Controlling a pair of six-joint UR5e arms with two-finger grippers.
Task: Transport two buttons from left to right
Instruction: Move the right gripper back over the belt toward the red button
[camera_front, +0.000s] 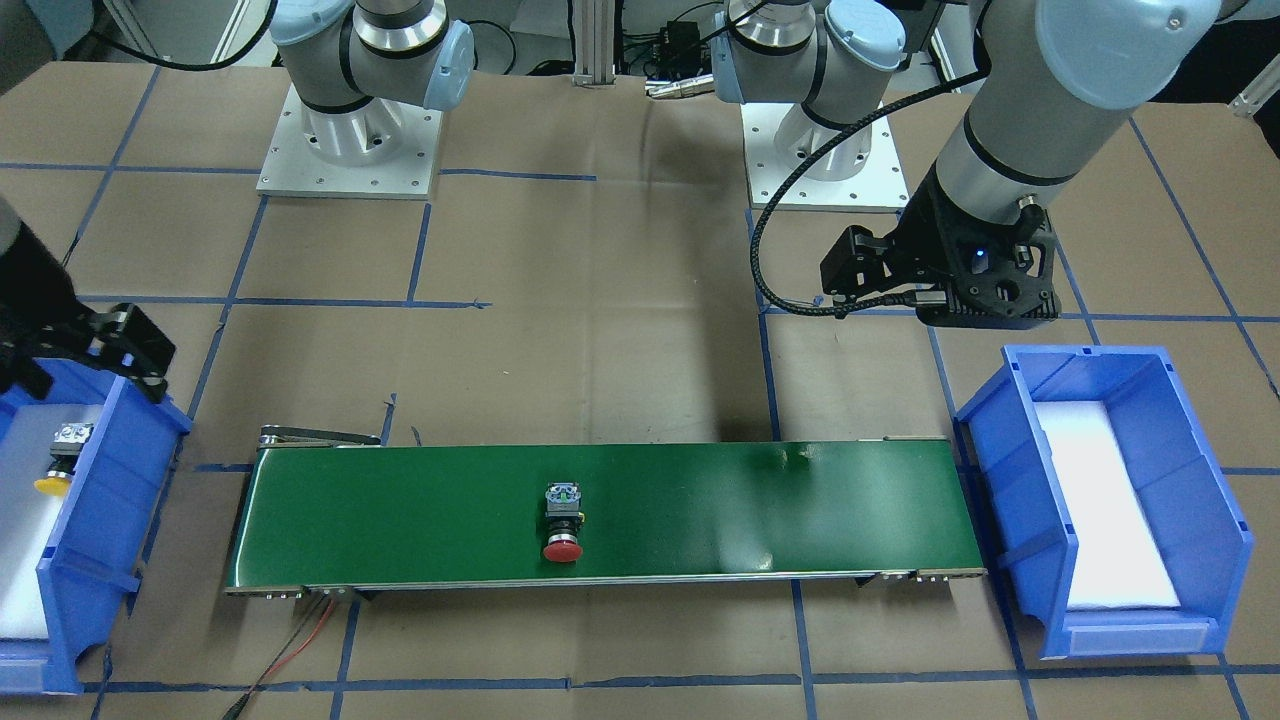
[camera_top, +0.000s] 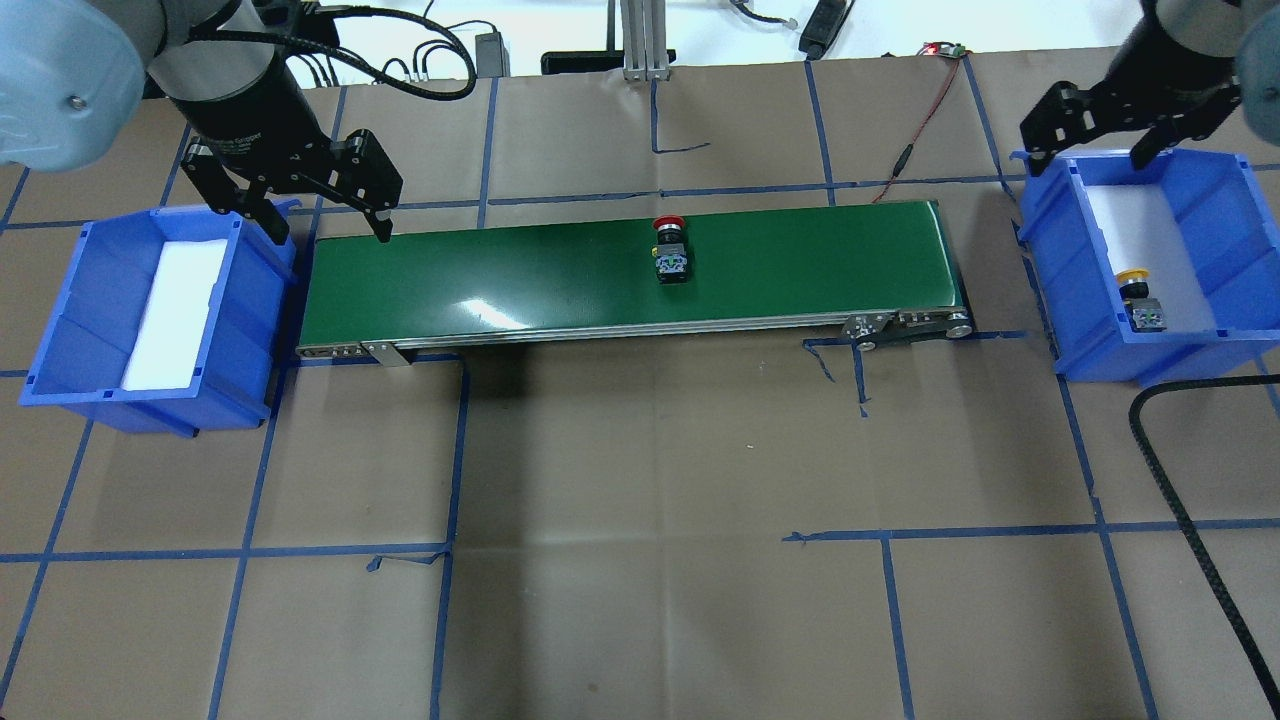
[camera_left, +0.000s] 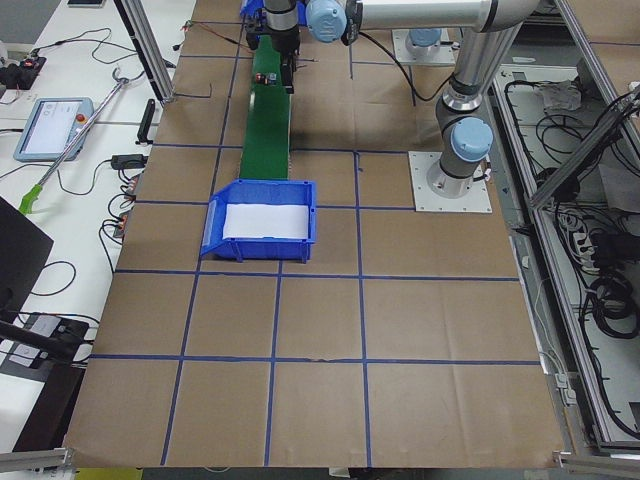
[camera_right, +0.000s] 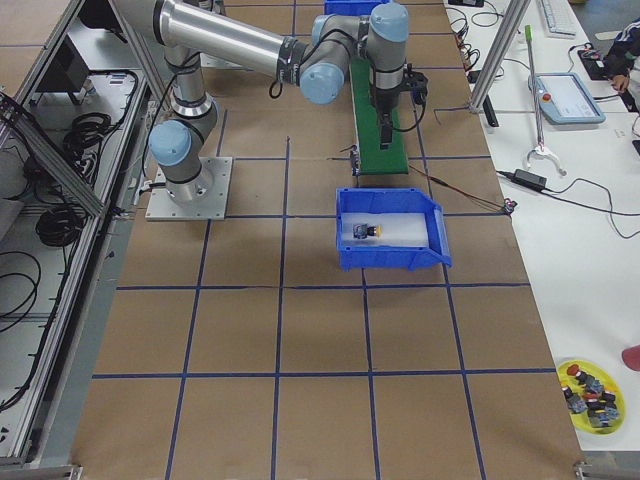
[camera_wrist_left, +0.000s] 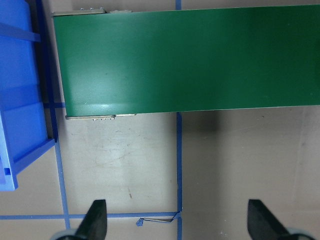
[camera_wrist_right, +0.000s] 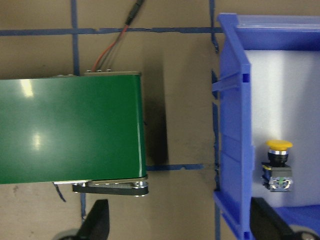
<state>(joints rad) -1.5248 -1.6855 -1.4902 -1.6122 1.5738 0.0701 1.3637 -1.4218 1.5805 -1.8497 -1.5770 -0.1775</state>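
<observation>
The red button (camera_top: 669, 250) lies on its side on the middle of the green conveyor belt (camera_top: 500, 280); it also shows in the front-facing view (camera_front: 562, 521). The yellow button (camera_top: 1140, 298) lies on white foam inside the right blue bin (camera_top: 1045, 270), and shows in the right wrist view (camera_wrist_right: 277, 165). My left gripper (camera_top: 330, 233) is open and empty above the belt's left end, between the belt and the left bin. My right gripper (camera_top: 1088, 148) is open and empty above the far rim of the right bin, apart from the yellow button.
The left blue bin (camera_top: 60, 330) holds only a white foam pad. A red wire (camera_top: 920, 120) runs from the belt's right end to the table's back. A black cable (camera_top: 1180, 500) hangs from my right arm near the right bin.
</observation>
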